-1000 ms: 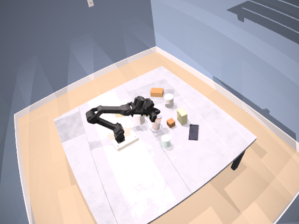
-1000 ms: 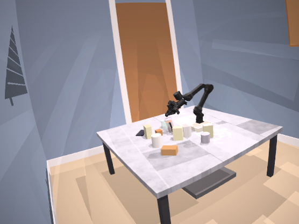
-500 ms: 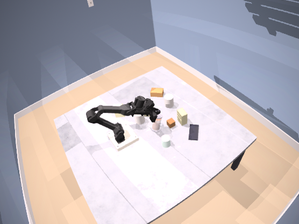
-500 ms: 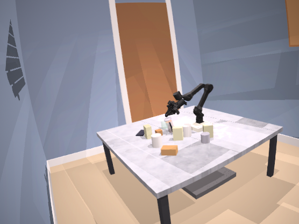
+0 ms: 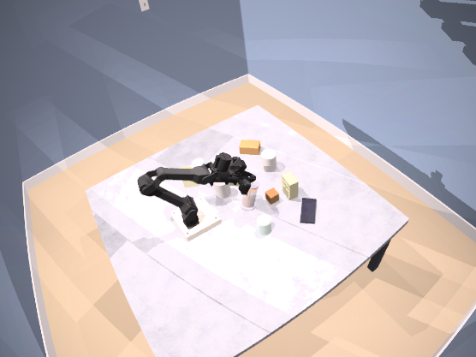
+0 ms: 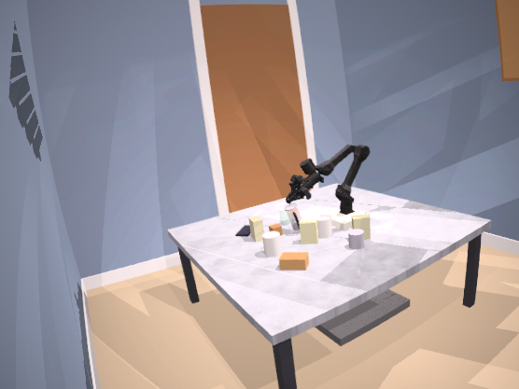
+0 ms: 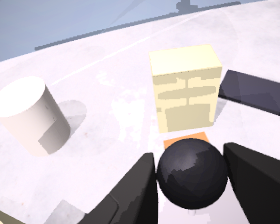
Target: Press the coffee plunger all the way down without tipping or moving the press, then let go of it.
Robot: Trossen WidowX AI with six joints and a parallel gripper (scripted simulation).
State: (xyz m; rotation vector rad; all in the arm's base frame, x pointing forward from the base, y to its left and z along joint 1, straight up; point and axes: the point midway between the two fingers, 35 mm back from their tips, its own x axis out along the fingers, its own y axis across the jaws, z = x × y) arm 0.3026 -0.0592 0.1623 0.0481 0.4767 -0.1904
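Plainly the pincer [image 7: 190, 178] is clamped on the black plunger knob [image 7: 190, 173] (no readable writing anywhere).

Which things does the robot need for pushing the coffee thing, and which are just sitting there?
Needed: coffee press; black plunger knob; gripper, shut on the knob.

Just sitting: cream box; white cylinder; dark slab; orange block.

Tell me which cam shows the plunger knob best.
Wrist: the black plunger knob sits at the bottom centre, gripped between the gripper fingers. The top view shows only the press under the arm; in the exterior view the knob is too small to tell.
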